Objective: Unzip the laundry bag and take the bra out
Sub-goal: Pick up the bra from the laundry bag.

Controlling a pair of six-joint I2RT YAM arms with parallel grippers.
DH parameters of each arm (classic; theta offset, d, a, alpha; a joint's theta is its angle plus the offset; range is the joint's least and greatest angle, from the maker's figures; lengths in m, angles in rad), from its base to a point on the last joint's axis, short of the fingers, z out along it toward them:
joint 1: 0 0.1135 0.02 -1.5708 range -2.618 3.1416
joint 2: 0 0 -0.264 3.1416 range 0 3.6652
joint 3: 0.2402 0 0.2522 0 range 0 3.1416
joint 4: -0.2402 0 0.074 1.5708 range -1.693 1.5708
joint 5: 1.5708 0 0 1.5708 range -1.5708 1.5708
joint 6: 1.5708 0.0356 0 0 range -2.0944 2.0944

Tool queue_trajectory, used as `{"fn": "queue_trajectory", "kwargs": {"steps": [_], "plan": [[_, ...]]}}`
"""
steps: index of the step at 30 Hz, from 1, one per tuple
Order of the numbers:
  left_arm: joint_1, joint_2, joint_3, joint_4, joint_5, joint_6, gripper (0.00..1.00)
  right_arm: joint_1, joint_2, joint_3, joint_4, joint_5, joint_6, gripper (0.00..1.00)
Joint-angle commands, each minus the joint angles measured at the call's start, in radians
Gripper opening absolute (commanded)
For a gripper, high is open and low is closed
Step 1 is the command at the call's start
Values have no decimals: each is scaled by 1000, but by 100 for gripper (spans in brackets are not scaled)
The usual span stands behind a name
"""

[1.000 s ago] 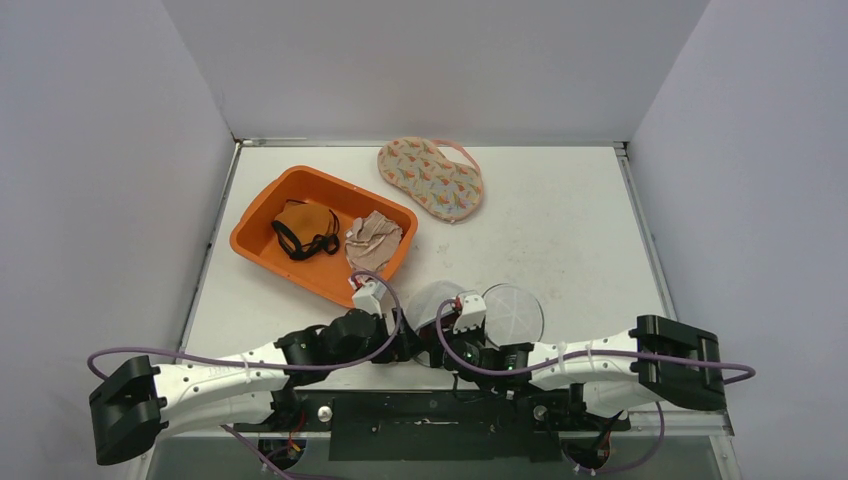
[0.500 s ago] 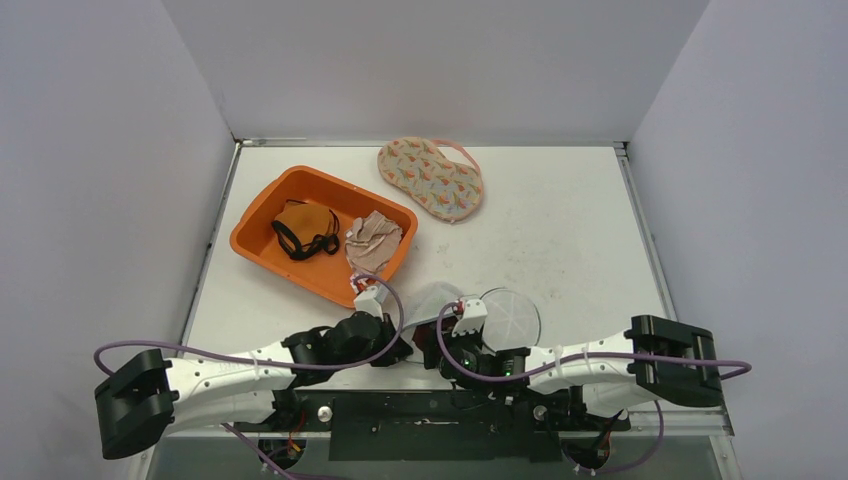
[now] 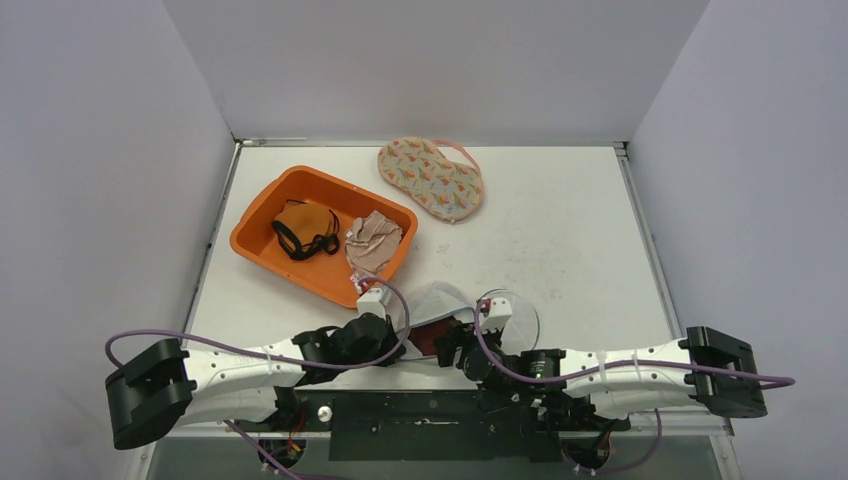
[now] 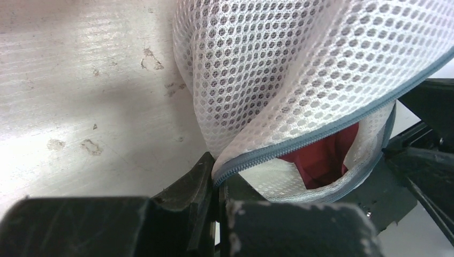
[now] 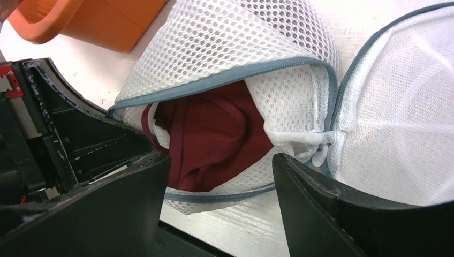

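- Left wrist view: my left end effector (image 4: 217,176) is pressed together on the grey zip (image 4: 300,141) at the lip of the bag (image 4: 300,69). A second ago it stood spread, so this pinch is new.
- With that edge pinched, the mesh lip stands up off the bench (image 4: 80,80) and the mouth gapes. The red bra (image 4: 321,158) shows inside, not yet out.
- Right wrist view: my right end effector (image 5: 219,184) is spread, wider than a moment ago, and holds nothing. It faces the gap, with the bra framed between its fingers. I cannot tell whether either finger touches the mesh.
- Top view: my right arm has risen a little, and its wrist now sits at the near edge, aimed at the bag.
- The bag lies near that edge between my two end effectors, close to the near corner of the orange tub (image 3: 257,213).
- I judge the zip open far enough, so unzipping looks done or nearly so.
- What remains, I think, is to reach in with the right and take the bra while the left holds the mouth open.
- The risk I see is closing on mesh along with the bra, or a strap snagging on the zip.
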Motion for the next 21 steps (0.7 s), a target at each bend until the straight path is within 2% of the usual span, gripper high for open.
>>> {"fn": "queue_trajectory", "kwargs": {"steps": [1,4,7,13,18,21], "plan": [[1,33,19,51,-20,49,0,-46,-13,-34,52,-68,68,71],[0,34,14,84,-3,52,0,-68,1,-38,140,-112,84,71],[-2,20,0,129,17,54,0,-65,44,4,133,-90,55,70],[-4,13,-1,145,21,72,0,-2,152,168,74,-31,-199,68],[-4,19,-5,126,9,71,0,-30,292,262,-8,-78,-348,63],[-5,26,-7,94,-10,57,0,-67,345,263,28,-142,-382,62]]}}
